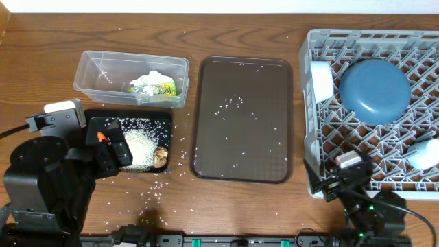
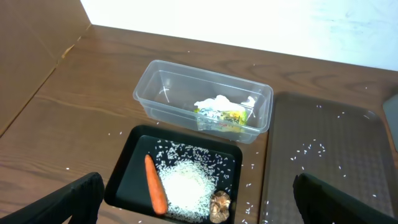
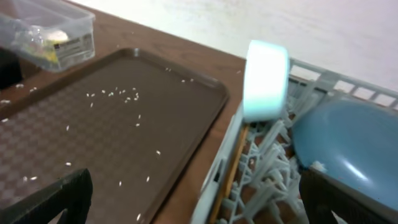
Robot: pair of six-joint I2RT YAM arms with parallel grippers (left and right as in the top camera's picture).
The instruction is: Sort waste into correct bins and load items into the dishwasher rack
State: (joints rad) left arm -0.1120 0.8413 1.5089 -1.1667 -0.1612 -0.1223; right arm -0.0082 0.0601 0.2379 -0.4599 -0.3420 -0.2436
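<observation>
The clear tub point(image 1: 96, 68) point(image 2: 161, 87) holds the crumpled tissue point(image 1: 149, 79) point(image 2: 217, 103) and foil wrapper point(image 1: 164, 88) point(image 2: 227, 117). The black tub point(image 1: 161, 120) point(image 2: 134, 165) holds the carrot point(image 1: 103, 137) point(image 2: 155, 185), a rice heap point(image 1: 140, 145) point(image 2: 186, 186) and the brown lump point(image 1: 160, 156) point(image 2: 221, 205). In the grey rack point(image 1: 322, 147) point(image 3: 261, 168) lie the blue plate point(image 1: 374, 89) point(image 3: 354, 143), a light-blue cup on its side point(image 1: 321, 79) point(image 3: 266, 78) and a white bowl point(image 1: 426, 155). The pink cup is out of view. My left gripper point(image 1: 115, 145) point(image 2: 196, 208) is open above the black tub. My right gripper point(image 1: 346, 173) point(image 3: 199, 205) is open over the rack's front left corner.
The flat dark-brown tray point(image 1: 274, 165) point(image 3: 186, 106) lies between the tubs and the rack, with scattered rice grains point(image 1: 233, 103) on it. More loose grains lie on the wooden table point(image 1: 164, 185) around the black tub. The tray's edge shows in the left wrist view point(image 2: 329, 124).
</observation>
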